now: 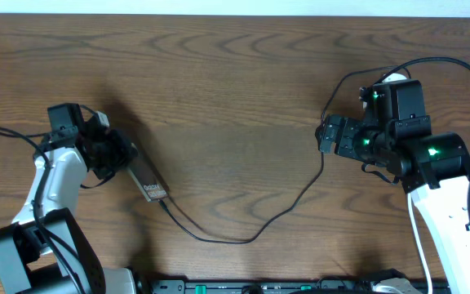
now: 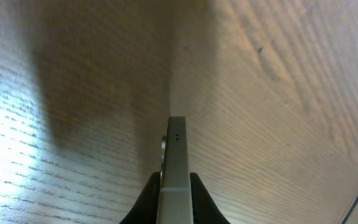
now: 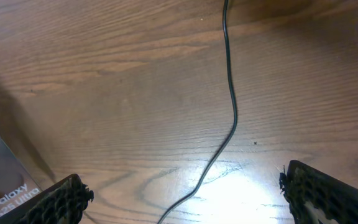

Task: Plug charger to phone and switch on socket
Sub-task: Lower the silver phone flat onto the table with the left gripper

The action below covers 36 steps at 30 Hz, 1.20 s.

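Overhead, at the far left, the left tool [image 1: 123,159] is clamped on the flat rectangular brown-gold smartphone with white lettering [image 1: 148,184]. The phone reaches out beyond the tool's tips, slanting toward the near edge of the brown wood-grain worktop [image 1: 235,65]. In the left wrist view the same tool [image 2: 174,194] has its two black fingers [image 2: 143,202] pressed against the phone's two faces. The phone [image 2: 176,149] stands edge-on between them, with its thin pale side turned to the camera and the worktop beyond it.

At the phone's end farthest from the left tool, the long thin black charger cable [image 1: 255,235] meets the handset. Whether its tip is fully seated cannot be told. From there the cable sags toward the near edge, then climbs to the right and passes just beside the right tool [image 1: 325,135]. It curves on behind that arm toward the white power strip [image 1: 394,77], of which only a small rounded end shows past the wrist.

Seen from the right wrist, the right tool [image 3: 182,186] is spread wide and has hold of nothing. The cable [image 3: 231,112] lies on the worktop, running away ahead of the gap between the two textured black fingers [image 3: 61,202]. The phone [image 3: 5,183] shows at the lower left, just outside the left-hand finger.
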Motion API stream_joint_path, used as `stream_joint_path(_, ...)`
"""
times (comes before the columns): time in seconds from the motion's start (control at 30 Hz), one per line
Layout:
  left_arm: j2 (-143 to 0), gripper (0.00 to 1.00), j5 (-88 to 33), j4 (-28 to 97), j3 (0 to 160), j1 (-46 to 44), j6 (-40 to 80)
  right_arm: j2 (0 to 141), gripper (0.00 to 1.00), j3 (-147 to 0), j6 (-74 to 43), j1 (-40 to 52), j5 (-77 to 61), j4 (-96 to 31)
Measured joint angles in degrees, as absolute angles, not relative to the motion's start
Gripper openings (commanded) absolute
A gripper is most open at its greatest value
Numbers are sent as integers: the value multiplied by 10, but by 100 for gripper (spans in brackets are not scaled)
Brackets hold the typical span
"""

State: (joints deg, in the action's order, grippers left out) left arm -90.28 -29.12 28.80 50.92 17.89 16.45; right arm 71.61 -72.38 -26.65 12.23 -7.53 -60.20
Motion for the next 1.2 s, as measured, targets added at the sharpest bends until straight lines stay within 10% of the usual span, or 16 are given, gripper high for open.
stream_joint_path(1.2, -903, 17, -286, 250, 425, 179, 164, 716, 99, -724, -265, 122, -77, -604)
